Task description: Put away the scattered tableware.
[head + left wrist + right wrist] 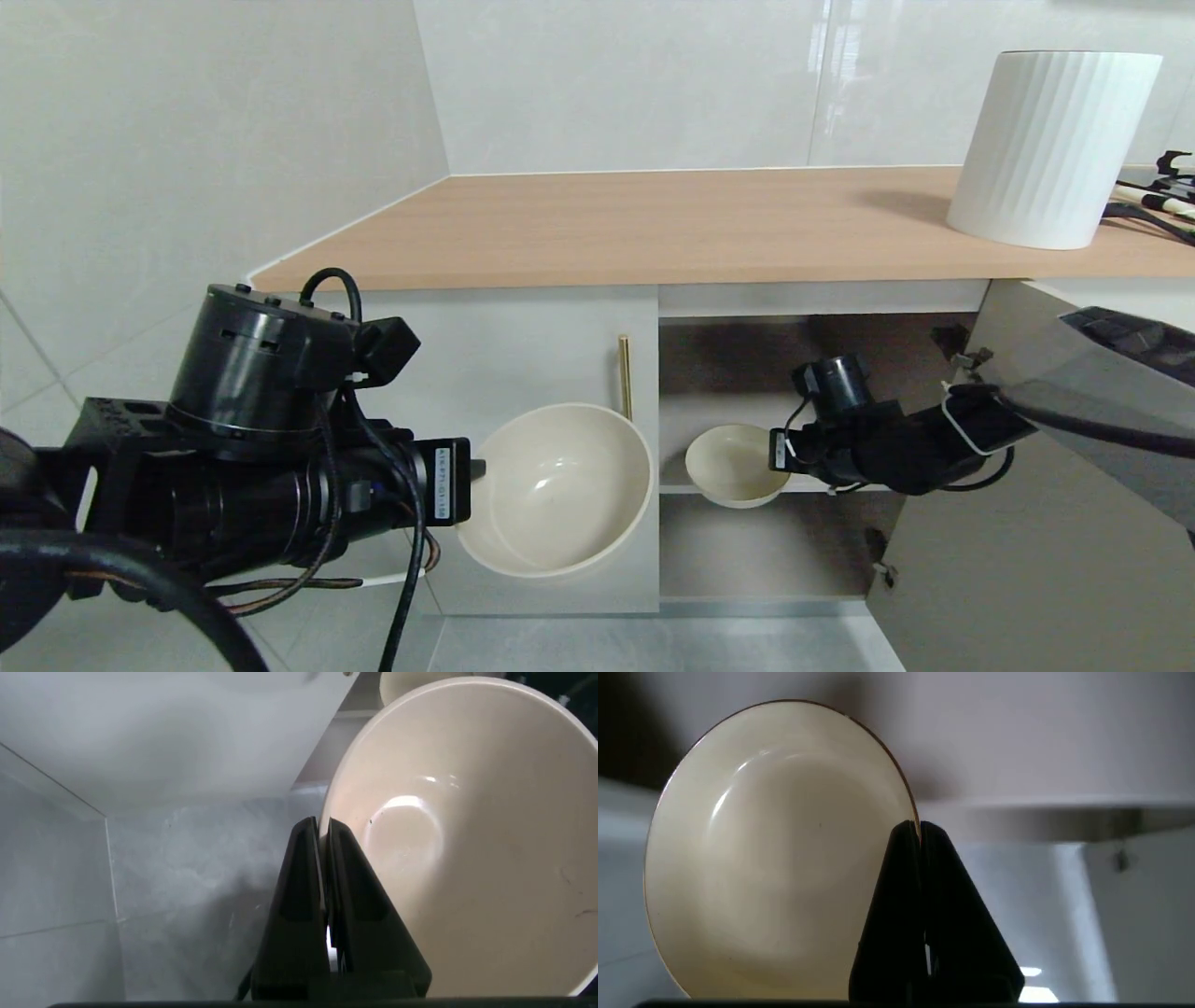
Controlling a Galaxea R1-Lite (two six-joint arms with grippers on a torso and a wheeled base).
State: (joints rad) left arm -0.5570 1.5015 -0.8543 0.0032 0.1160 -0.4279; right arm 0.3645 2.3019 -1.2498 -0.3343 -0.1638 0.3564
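Observation:
A large cream bowl [560, 490] hangs tilted in front of the shut left cabinet door, my left gripper [478, 469] shut on its rim. The left wrist view has the fingers [301, 891] pinching that rim of the bowl [467, 849]. A smaller cream bowl [735, 464] is held at the edge of the shelf [677, 488] inside the open cabinet, with my right gripper [777, 453] shut on its rim. In the right wrist view the small bowl [775, 840] is clamped at its edge by the fingers [901, 896].
A wooden counter [653, 224] runs above the cabinet, with a white ribbed cylinder [1055, 145] and some utensils [1158, 201] at its right end. The right cabinet door [1018, 523] stands open. A brass handle [624, 373] is on the left door. Tiled floor lies below.

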